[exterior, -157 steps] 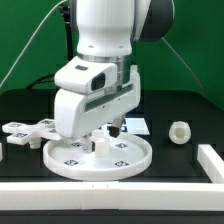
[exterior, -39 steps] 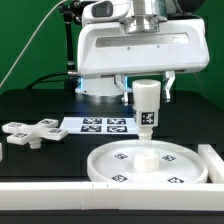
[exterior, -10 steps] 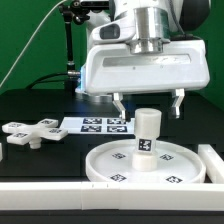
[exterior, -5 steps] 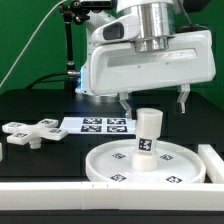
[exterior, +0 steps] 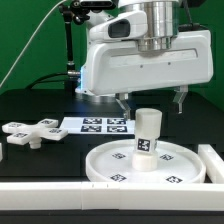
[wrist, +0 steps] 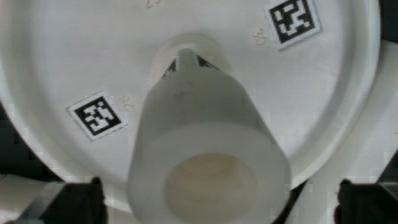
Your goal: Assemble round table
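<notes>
The large rimmed round disc (exterior: 145,165) lies on the black table toward the exterior view's right. The short cylinder post (exterior: 148,132) stands upright at its centre, a tag on its side. My gripper (exterior: 152,100) hangs open just above the post, one fingertip on each side, touching nothing. In the wrist view I look down on the post's top (wrist: 214,175) and the disc (wrist: 107,70) with two tags; the dark fingertips (wrist: 75,200) sit apart at both sides. The cross-shaped piece (exterior: 33,130) lies at the exterior view's left.
The marker board (exterior: 100,124) lies flat behind the disc. A long white rectangular bar (exterior: 40,188) runs along the front edge and turns up at the exterior view's right (exterior: 212,160). A black stand (exterior: 70,45) rises at the back.
Earlier the gripper carried the post above the disc. It then let go, leaving the post standing on the disc. Over the last second the gripper has risen and turned slightly.
</notes>
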